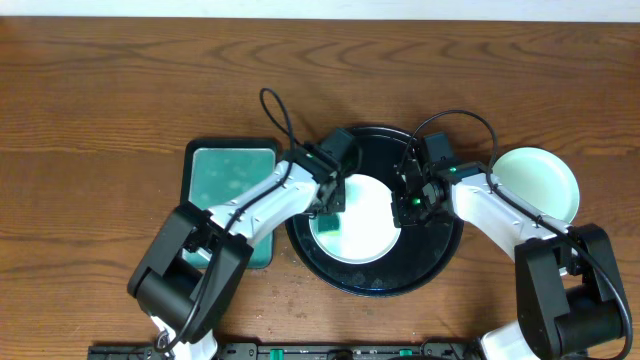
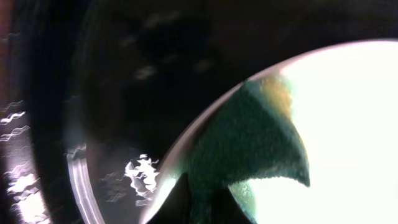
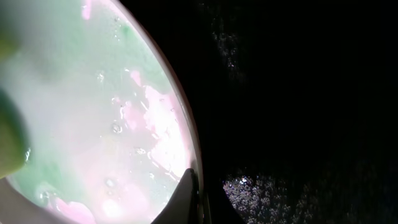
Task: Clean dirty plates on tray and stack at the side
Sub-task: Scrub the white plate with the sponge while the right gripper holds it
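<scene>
The round black tray (image 1: 385,278) holds a white plate (image 1: 368,225) with faint green smears. My left gripper (image 1: 328,210) is shut on a dark green sponge (image 1: 326,224) that lies on the plate's left part. In the left wrist view the sponge (image 2: 249,143) lies over the plate's rim (image 2: 348,137) just ahead of the fingers (image 2: 208,202). My right gripper (image 1: 408,207) is shut on the plate's right rim. In the right wrist view the rim runs between the fingers (image 3: 200,194), and the wet plate (image 3: 106,112) fills the left. A mint-green plate (image 1: 538,182) sits on the table at the right.
A rectangular black-rimmed tray with a teal interior (image 1: 232,172) lies left of the round tray, partly under my left arm. The wooden table (image 1: 120,90) stretches around both trays. The black tray's wet floor shows in the left wrist view (image 2: 124,93) and the right wrist view (image 3: 298,93).
</scene>
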Controlling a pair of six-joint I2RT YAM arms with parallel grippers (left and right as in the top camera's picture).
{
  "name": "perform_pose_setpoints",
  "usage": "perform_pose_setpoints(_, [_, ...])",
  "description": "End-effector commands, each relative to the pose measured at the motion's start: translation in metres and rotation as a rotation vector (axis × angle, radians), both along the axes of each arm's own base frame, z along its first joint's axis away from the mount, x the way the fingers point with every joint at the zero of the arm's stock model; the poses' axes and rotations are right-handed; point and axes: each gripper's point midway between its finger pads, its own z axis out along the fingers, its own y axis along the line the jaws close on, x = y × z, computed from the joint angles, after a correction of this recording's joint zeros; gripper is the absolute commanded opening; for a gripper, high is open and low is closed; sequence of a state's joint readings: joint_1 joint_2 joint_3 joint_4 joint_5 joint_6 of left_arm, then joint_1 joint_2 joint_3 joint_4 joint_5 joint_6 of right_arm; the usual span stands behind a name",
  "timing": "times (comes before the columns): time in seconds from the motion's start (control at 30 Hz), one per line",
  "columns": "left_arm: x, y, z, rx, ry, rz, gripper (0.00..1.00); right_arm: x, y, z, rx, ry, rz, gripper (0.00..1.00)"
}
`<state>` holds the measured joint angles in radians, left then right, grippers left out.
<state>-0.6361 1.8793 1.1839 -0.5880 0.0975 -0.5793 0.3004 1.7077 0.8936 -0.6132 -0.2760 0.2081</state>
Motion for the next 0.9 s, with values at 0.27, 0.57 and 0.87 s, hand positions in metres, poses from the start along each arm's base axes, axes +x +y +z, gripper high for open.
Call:
perform_pose_setpoints(0.27, [-0.045,-0.09,-0.043,-0.382,0.231,-0.129,0.08,-0.01,-0.01,-0.016,-0.069,0.037,0.01,0.01])
perform_pose_setpoints(0.57, [-0.083,-0.115,-0.039,-0.461,0.343,-0.223,0.08,-0.01,-0.01,-0.016,-0.069,0.036,0.011,0.01])
perform_pose_setpoints(0.87, [-0.105,-0.101,-0.039,-0.416,0.453,-0.205,0.07,-0.01,-0.011,-0.016,-0.076,0.034,0.01,0.01])
